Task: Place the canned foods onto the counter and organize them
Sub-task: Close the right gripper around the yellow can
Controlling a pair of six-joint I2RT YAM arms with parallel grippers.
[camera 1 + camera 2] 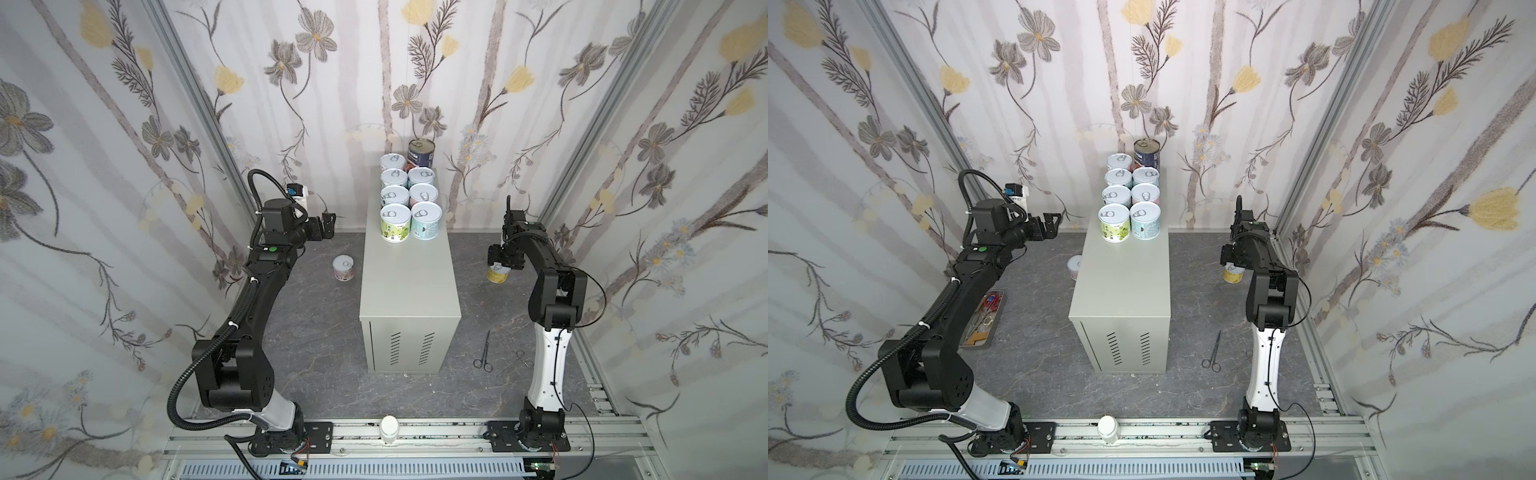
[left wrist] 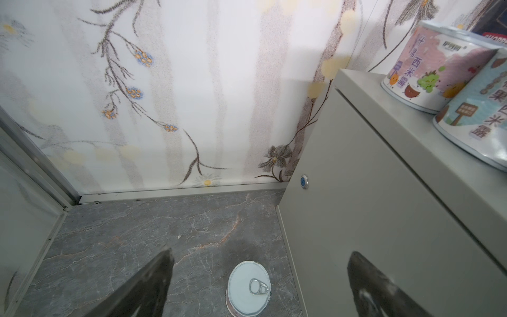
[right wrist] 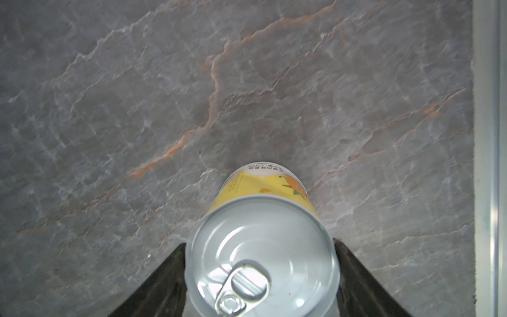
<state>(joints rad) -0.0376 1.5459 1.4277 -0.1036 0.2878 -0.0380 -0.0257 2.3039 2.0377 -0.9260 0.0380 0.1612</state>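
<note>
A tall grey-beige sheet-metal counter with a flat top stands mid-floor. Eight cans sit in two neat rows at its far end. The right gripper is clamped on a short yellow-labelled can, its smooth white pull-tab lid up, low beside the counter. Whether it touches the marbled floor is unclear. This looks like the pickup step. Next, the right gripper will open and let go of the can, still low beside the counter. The left gripper gapes empty near a pink can on the floor.
</note>
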